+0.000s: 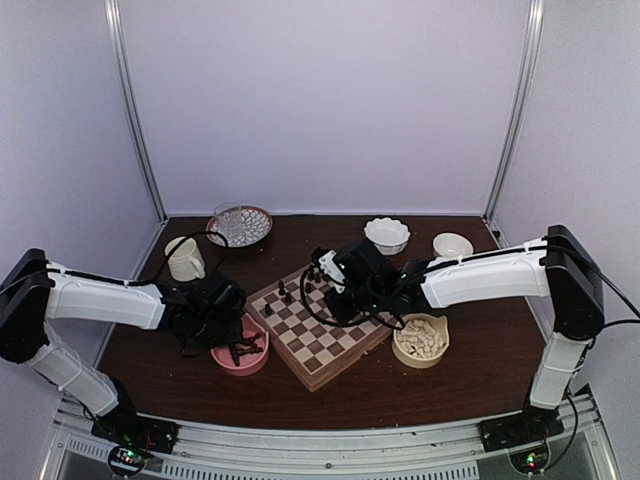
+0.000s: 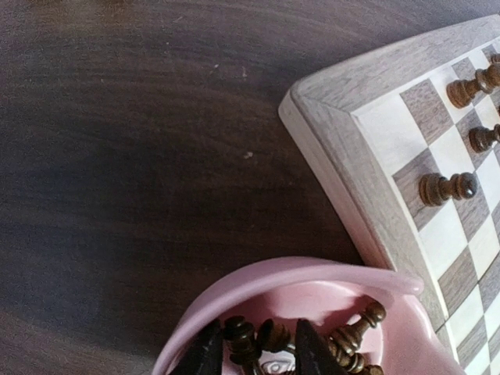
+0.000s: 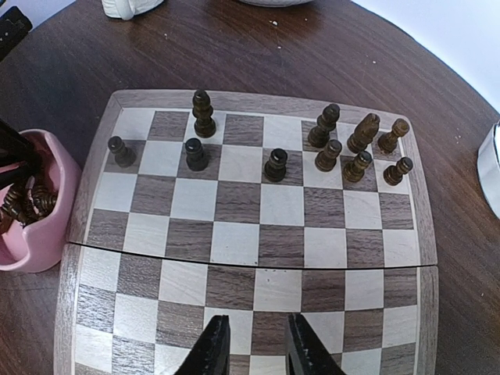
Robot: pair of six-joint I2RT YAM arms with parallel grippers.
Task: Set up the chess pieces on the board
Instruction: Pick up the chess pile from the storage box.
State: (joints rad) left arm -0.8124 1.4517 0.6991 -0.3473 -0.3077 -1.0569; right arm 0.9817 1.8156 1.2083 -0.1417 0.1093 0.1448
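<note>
Dark-brown wood makes up the surface, ringed by pale walls; the left hand is down inside a pink bowl, its fingers set apart around a heap of dark pieces, and whether one is pinched cannot be told; the right hand hangs released and empty over the near half of the board; about ten dark pieces stand along the two far rows, several crowded at one end; more wait in the pink bowl, and the cream pieces all lie in a tan bowl beside the board, so most of the setup seems left.
</note>
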